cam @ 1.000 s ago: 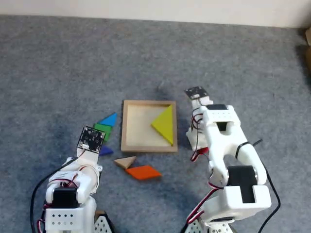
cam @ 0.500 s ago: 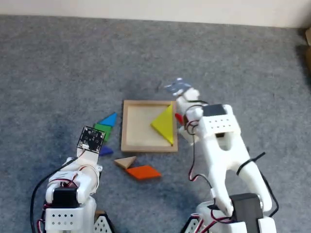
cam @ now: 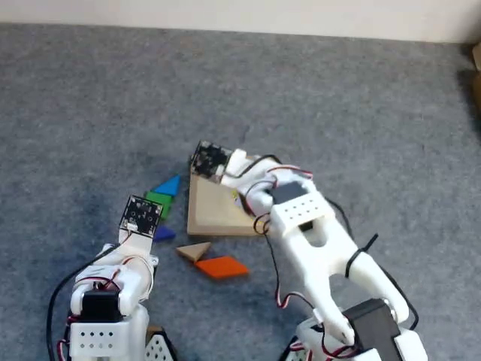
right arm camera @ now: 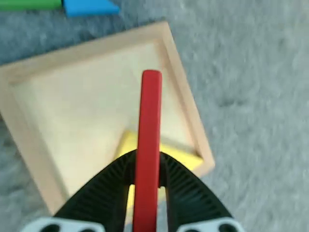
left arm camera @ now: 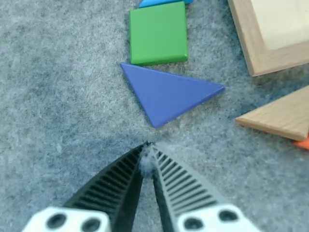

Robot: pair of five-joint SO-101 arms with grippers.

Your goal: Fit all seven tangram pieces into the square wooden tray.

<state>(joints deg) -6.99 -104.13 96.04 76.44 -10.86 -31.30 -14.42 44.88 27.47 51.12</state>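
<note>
As I watch the high view: right arm (cam: pixel 301 214) leans over the tray (cam: pixel 207 210); left arm (cam: pixel 116 282) sits by the loose pieces, orange piece (cam: pixel 222 266) included.
Left wrist view: left gripper (left arm camera: pixel 147 151) pinched together, empty, tips just short of the blue triangle (left arm camera: pixel 169 94); green square (left arm camera: pixel 158 33) beyond it.
Right wrist view: right gripper (right arm camera: pixel 147 162) clamped on the red piece (right arm camera: pixel 148 121), held on edge, long axis aimed across the tray's bare floor; yellow triangle (right arm camera: pixel 186 154) lies under the tips.
Next move, my guess: tip it flat, then lower.
Writing: none I can read.
</note>
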